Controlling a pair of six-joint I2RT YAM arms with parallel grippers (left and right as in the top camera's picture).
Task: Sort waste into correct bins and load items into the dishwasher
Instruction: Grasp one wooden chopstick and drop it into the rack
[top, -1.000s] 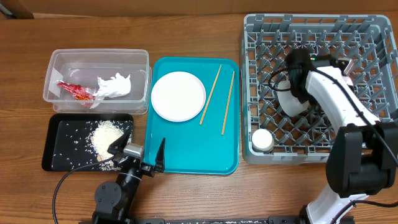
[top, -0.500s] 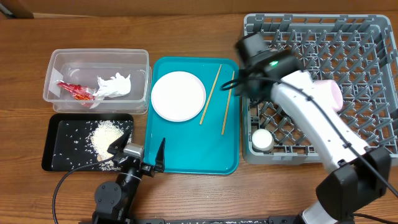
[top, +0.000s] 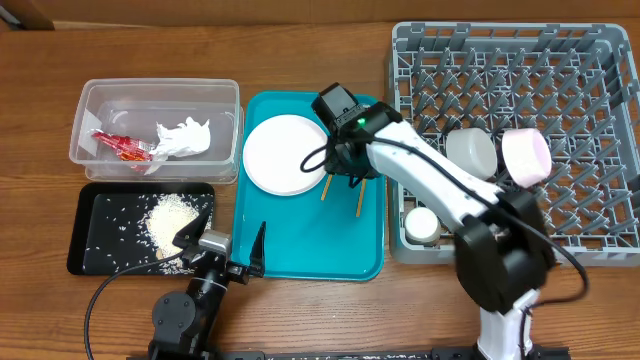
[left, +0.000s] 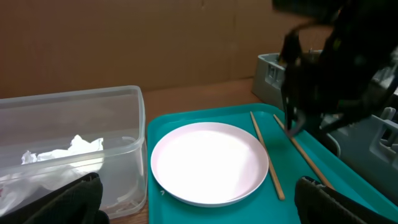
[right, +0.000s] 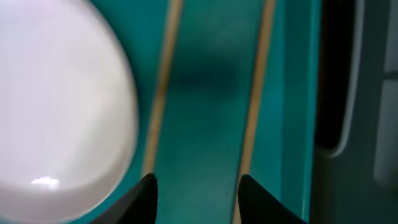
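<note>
My right gripper (top: 345, 168) is open and empty, low over the teal tray (top: 300, 250), its fingers (right: 198, 193) straddling the gap between the two wooden chopsticks (right: 163, 93) (right: 255, 93). The pale round plate (top: 285, 152) lies just to its left. The grey dish rack (top: 560, 70) holds the white bowl (top: 472, 152), the pink bowl (top: 526, 155) and the white cup (top: 421, 224). My left gripper (top: 222, 245) is open and empty at the tray's front left corner; its view shows the plate (left: 209, 162) and chopsticks (left: 267, 158).
The clear tub (top: 100, 95) holds the red wrapper (top: 120, 147) and the white tissue (top: 184, 138). The black tray (top: 90, 245) holds the rice grains (top: 172, 218). The rack's wall (right: 357, 93) stands close to the right of my right gripper.
My right arm has swung left out of the dish rack and down over the teal tray's chopsticks. The pink bowl stays in the rack. The left arm has not moved.
</note>
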